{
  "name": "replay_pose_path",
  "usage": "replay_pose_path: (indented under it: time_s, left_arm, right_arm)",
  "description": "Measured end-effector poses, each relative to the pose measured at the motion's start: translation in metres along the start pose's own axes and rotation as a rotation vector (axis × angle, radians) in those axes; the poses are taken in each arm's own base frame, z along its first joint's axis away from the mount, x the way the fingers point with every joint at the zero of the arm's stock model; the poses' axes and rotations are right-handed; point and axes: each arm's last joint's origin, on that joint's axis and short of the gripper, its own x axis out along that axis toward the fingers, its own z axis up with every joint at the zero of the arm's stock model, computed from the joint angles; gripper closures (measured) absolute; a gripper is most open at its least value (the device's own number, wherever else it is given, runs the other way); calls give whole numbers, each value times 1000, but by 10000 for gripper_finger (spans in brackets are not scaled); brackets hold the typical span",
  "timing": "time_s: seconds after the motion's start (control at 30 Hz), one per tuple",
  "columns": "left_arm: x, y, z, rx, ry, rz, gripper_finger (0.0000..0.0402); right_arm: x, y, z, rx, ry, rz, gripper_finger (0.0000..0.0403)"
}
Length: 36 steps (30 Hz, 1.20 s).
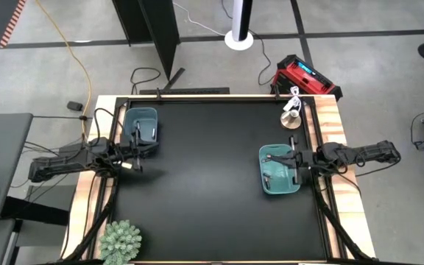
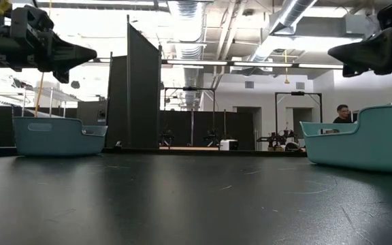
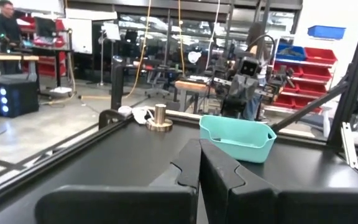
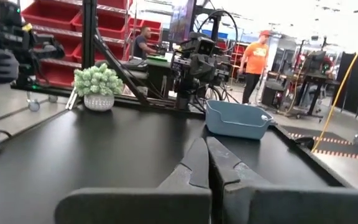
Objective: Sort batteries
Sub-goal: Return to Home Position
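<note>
Two bins stand on the black table top (image 1: 205,177): a blue one (image 1: 140,129) at the far left and a teal one (image 1: 279,171) at the right. Slim dark marks (image 1: 269,157) lie inside the teal bin; whether they are batteries I cannot tell. My left gripper (image 3: 199,154) is shut with nothing in it. It points level over the table's left edge, beside the blue bin (image 4: 238,119). My right gripper (image 4: 205,148) is shut with nothing in it too, level above the right rim of the teal bin (image 3: 238,138). In the low view both grippers (image 2: 87,53) (image 2: 335,53) hang well above the table.
A green potted plant (image 1: 120,241) sits at the near left corner. A round metal piece with a white cable (image 1: 291,118) lies at the far right. The wide middle of the table is bare. People stand in the room beyond.
</note>
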Motion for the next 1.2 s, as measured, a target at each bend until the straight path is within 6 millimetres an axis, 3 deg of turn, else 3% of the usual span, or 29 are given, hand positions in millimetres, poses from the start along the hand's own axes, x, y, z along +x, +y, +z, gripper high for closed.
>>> replay_pose_path:
  time_s: [0.37,1.2]
  left_arm:
    - [0,1,-8,6,81,6,401]
    - [-1,0,-5,-10,93,7,398]
  right_arm:
    - [0,0,0,93,4,1,366]
    - [0,0,-2,88,19,3,365]
